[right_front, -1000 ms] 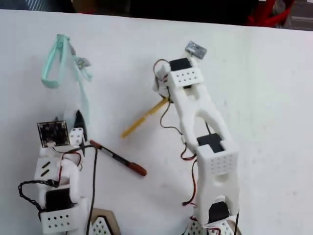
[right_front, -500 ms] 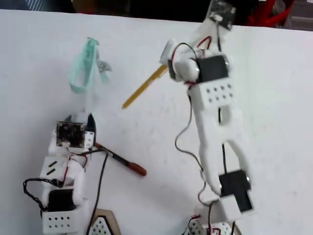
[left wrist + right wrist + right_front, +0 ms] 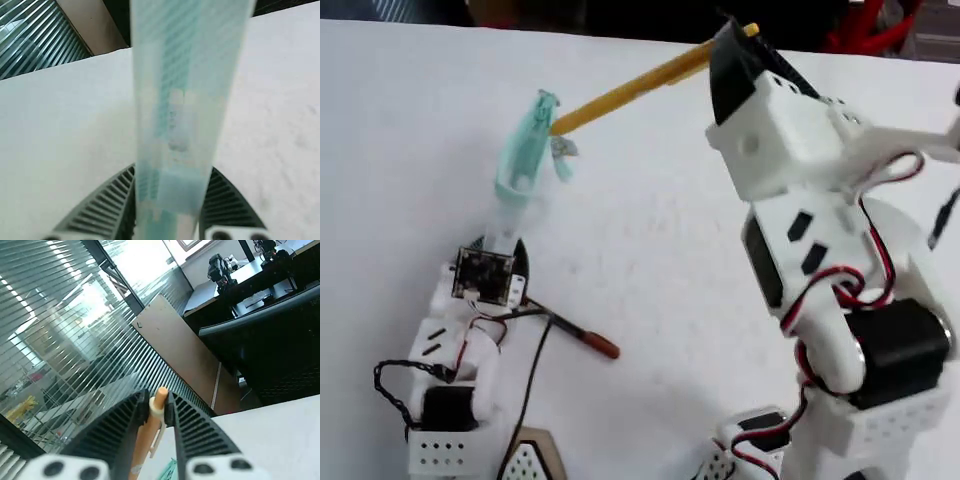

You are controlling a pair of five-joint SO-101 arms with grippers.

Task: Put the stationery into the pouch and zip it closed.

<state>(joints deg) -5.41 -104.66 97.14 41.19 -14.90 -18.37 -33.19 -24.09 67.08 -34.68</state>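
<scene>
A translucent teal pouch (image 3: 523,158) stands up off the white table (image 3: 650,240), and my left gripper (image 3: 506,244) is shut on its lower end. In the left wrist view the pouch (image 3: 182,100) rises between the two dark fingers (image 3: 110,205). My right gripper (image 3: 727,48) is raised high and shut on a yellow pen (image 3: 635,86). The pen slants down, with its tip right at the pouch's upper end. In the right wrist view the yellow pen (image 3: 156,415) sits clamped between the ribbed fingers (image 3: 122,425). A red-and-black pen (image 3: 575,331) lies on the table beside the left arm.
The right arm's white body (image 3: 820,250) looms large over the table's right half. Cables trail from the left arm (image 3: 450,400) at the front left. The table's far edge meets a dark background (image 3: 620,15).
The right arm has swung up and right, carrying the yellow pen off the table until its tip points at the pouch. The left gripper has shifted the pouch to the right.
</scene>
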